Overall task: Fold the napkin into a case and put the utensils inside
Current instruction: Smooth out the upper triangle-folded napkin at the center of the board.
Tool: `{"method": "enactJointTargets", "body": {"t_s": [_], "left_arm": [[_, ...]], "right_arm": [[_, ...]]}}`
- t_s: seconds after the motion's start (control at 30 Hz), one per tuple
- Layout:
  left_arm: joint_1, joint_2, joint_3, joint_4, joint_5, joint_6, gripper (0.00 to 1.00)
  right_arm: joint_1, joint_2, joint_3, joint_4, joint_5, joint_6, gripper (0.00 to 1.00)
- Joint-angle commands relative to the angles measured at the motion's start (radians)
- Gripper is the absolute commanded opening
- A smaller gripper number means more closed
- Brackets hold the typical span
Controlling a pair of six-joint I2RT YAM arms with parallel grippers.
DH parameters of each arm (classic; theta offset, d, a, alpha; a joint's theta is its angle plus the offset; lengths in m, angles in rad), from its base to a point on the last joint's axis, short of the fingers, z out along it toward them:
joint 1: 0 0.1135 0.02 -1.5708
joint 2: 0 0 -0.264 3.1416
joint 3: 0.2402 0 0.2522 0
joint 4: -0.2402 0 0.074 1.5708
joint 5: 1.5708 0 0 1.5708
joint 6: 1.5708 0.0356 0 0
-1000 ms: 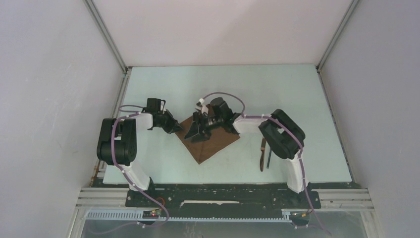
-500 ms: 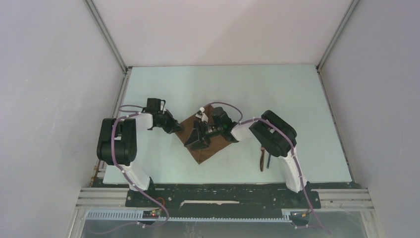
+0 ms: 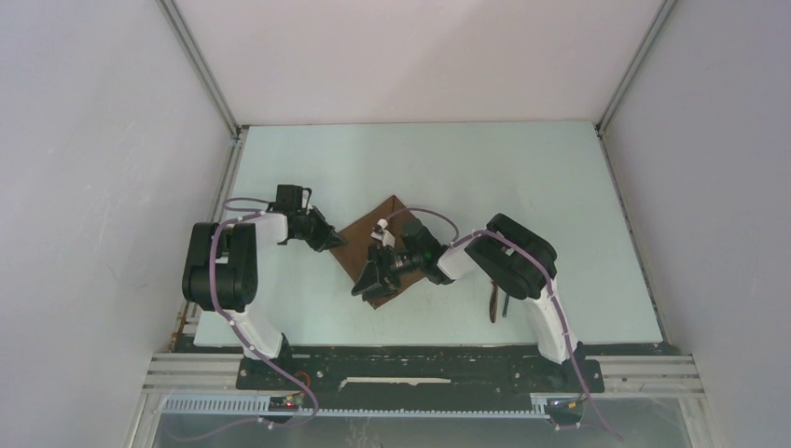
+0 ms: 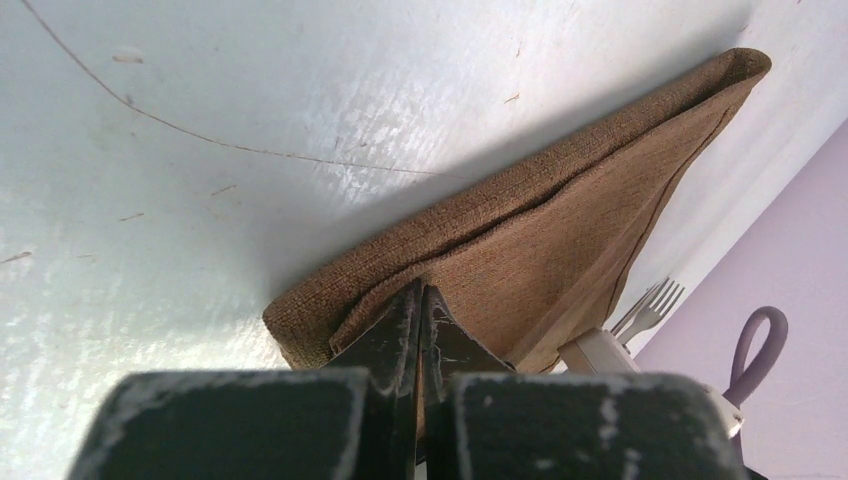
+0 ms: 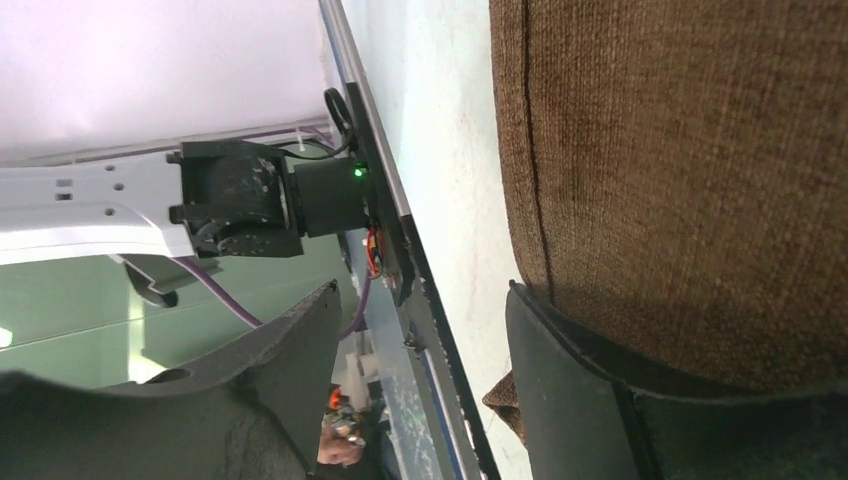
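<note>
Left wrist view, item one: left hand (image 4: 420, 300), fingers pressed together with no gap, closed on the napkin (image 4: 560, 220) at its nearest corner, where the top layer of cloth rises to the tips.
- Napkin: brown woven cloth, folded, with at least two layers showing along one edge. It lies on the pale counter (image 4: 200, 200).
- Counter surface: one thin scratch line (image 4: 230, 148) and small specks.
- Past the napkin's far edge: pale tines of a fork (image 4: 650, 303), the rest hidden by the right hand's white mount.

Right wrist view, item two: right hand (image 5: 425, 300), fingers standing well apart, open, nothing gripped.
- One finger (image 5: 620, 420) lies over the napkin (image 5: 700, 180) near its hemmed edge.
- The other finger (image 5: 270, 380) is off the cloth, over the counter (image 5: 440, 150).
- Beyond: left arm's base (image 5: 240, 200), with a black joint, a white link and a green light lit.

Top view, item three: napkin (image 3: 364, 241), a diamond near the middle of the counter (image 3: 485, 168), one corner pointing away from the arms.
- Left hand (image 3: 326, 240) sits at the napkin's left corner.
- Right hand (image 3: 371, 280) is over its near corner.
- Utensils (image 3: 495, 299): two slender pieces side by side on the counter, one brown-handled and one darker. They lie right of the napkin and apart from it, partly hidden behind the right arm (image 3: 522, 261).
</note>
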Motion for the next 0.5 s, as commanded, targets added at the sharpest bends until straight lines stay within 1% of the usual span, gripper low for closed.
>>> {"method": "enactJointTargets", "body": {"t_s": [0.0,0.03,0.1,0.13,0.2,0.23,0.27,0.33,0.4,0.43,0.47], "left_arm": [[0.023,0.015,-0.008,-0.062,-0.113,0.043,0.00],[0.023,-0.002,-0.002,-0.063,-0.109,0.052,0.00],[0.023,-0.055,0.013,-0.075,-0.097,0.076,0.01],[0.023,-0.085,0.027,-0.089,-0.083,0.083,0.08],[0.023,-0.146,0.059,-0.122,-0.063,0.099,0.17],[0.023,-0.174,0.082,-0.147,-0.055,0.110,0.23],[0.023,-0.202,0.104,-0.177,-0.050,0.124,0.28],[0.026,-0.252,0.151,-0.243,-0.051,0.161,0.39],[0.034,-0.302,0.180,-0.311,-0.060,0.192,0.44],[0.059,-0.341,0.184,-0.332,-0.066,0.208,0.46],[0.077,-0.371,0.182,-0.349,-0.077,0.219,0.48]], "right_arm": [[0.037,-0.086,-0.055,-0.151,0.031,-0.112,0.70],[0.049,-0.161,-0.056,-0.245,0.056,-0.175,0.70],[0.079,-0.304,-0.028,-0.551,0.187,-0.347,0.73],[0.101,-0.361,0.015,-0.729,0.285,-0.438,0.74],[0.145,-0.415,0.116,-1.035,0.475,-0.576,0.76],[0.164,-0.416,0.174,-1.179,0.567,-0.625,0.75],[0.186,-0.401,0.232,-1.305,0.697,-0.662,0.74],[0.235,-0.338,0.359,-1.534,0.895,-0.703,0.73],[0.278,-0.254,0.510,-1.703,1.037,-0.701,0.70],[0.301,-0.213,0.555,-1.743,1.083,-0.697,0.68],[0.312,-0.188,0.595,-1.753,1.093,-0.688,0.65]]}}
